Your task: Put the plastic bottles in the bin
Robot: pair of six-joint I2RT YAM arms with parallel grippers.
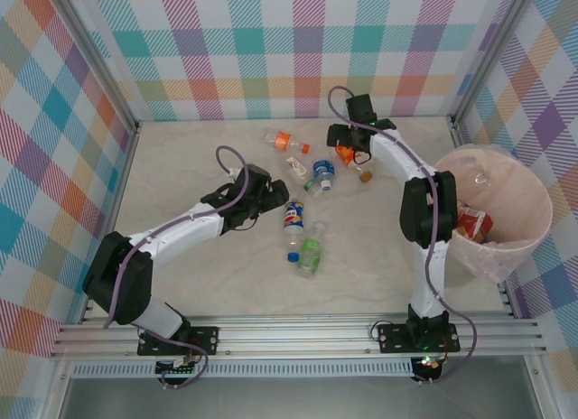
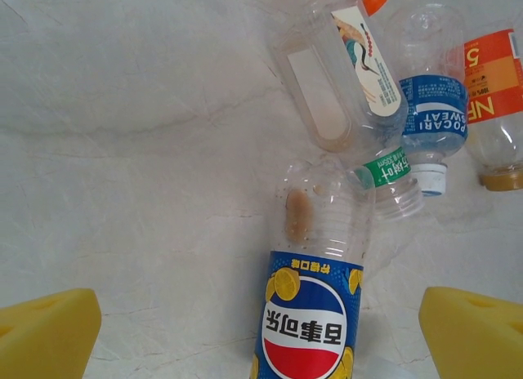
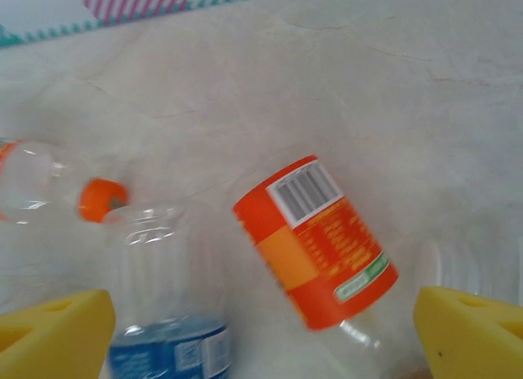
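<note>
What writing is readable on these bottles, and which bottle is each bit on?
"百事可乐", upside down, on the Pepsi bottle.
"POCARI SWEAT", upside down, on the blue-label bottle.
"5" and "NF", cut off at the picture's edge, on the orange-label bottle.
Green label: characters too small to read.
Barcode label, right wrist view: small print too blurred to read.

tabletop: pale marble | walls: pastel plaid (three sides) | rail: aluminium
</note>
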